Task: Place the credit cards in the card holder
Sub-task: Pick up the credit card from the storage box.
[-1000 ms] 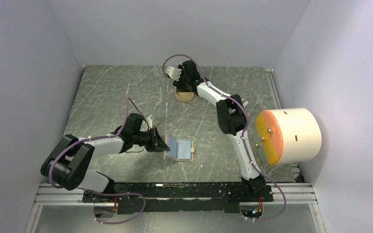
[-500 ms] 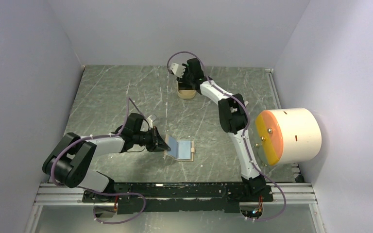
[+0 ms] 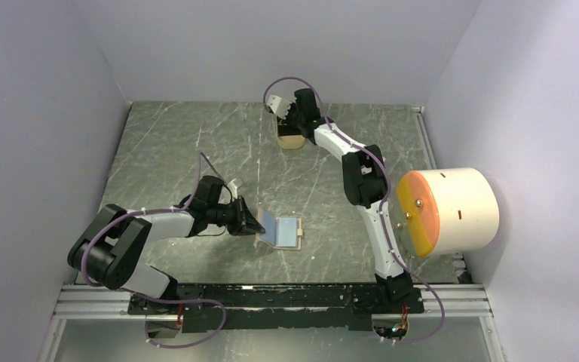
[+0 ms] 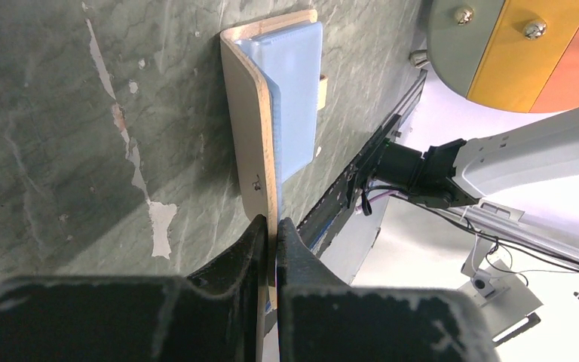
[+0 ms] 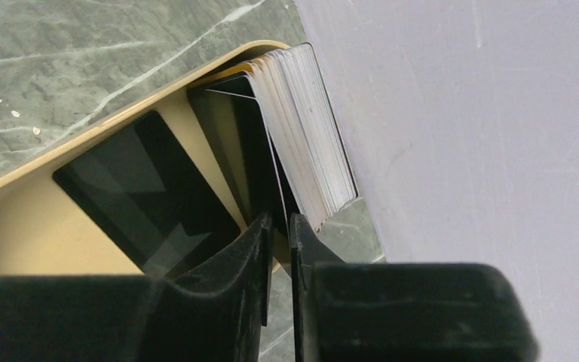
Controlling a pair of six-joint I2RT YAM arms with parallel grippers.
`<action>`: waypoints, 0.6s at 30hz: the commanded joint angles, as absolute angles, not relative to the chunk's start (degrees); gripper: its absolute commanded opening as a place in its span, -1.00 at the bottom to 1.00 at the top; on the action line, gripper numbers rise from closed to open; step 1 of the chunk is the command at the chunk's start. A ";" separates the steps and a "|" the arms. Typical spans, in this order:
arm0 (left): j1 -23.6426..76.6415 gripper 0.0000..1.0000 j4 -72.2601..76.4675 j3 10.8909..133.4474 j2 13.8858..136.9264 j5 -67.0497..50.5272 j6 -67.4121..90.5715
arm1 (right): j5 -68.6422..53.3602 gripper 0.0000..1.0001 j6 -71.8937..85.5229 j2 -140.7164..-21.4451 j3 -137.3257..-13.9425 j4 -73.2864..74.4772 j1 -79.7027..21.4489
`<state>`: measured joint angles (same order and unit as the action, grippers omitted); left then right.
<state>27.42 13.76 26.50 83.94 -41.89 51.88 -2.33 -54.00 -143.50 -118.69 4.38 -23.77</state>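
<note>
While the left pincer [image 3: 254, 224] lies low on the worktop [image 3: 173, 151] at centre-left of the overhead view, it is clenched on the card holder [image 3: 281, 232]. The left wrist view shows its two fingers [image 4: 252, 245] closed on the thin tan edge of one flap of the card holder [image 4: 256, 128].

- Card holder: open, near the frame centre in the overhead view, bluish-silver inside facing up. The gripped flap stands raised; the other flap lies flat on the worktop.
- Right pincer [image 3: 290, 128]: reaches into the tan tray [image 3: 292, 142] at upper centre of the overhead view, near the back wall.
- Right wrist view: the credit cards [image 5: 301, 128] stand on edge as a pack at the tray's end, pale edges showing. Dark cards lean against the pack's left side.
- One black card [image 5: 147, 196] lies flat on the tray [image 5: 15, 234] floor, left of the pack.
- Right pincer [image 5: 279, 222] fingers are nearly together, straddling the lower edge of a leaning dark card. Whether they actually press it, I cannot tell.
- White drum with an orange and yellow face [image 3: 445, 211] sits at the right of the overhead view
</note>
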 commanded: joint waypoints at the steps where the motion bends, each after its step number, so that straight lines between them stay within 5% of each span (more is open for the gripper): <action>1: 27.51 -0.82 16.44 26.24 84.58 -43.95 52.03 | -3.25 -0.72 -54.03 -139.46 -117.81 3.34 -23.16; 8: 27.58 -0.82 16.57 26.19 84.39 -43.88 52.04 | -5.67 -0.99 -54.61 -137.66 -116.06 5.15 -23.05; 18: 27.60 -0.82 15.68 25.83 83.89 -42.84 51.88 | -9.78 -1.00 -52.73 -132.65 -111.05 6.95 -22.99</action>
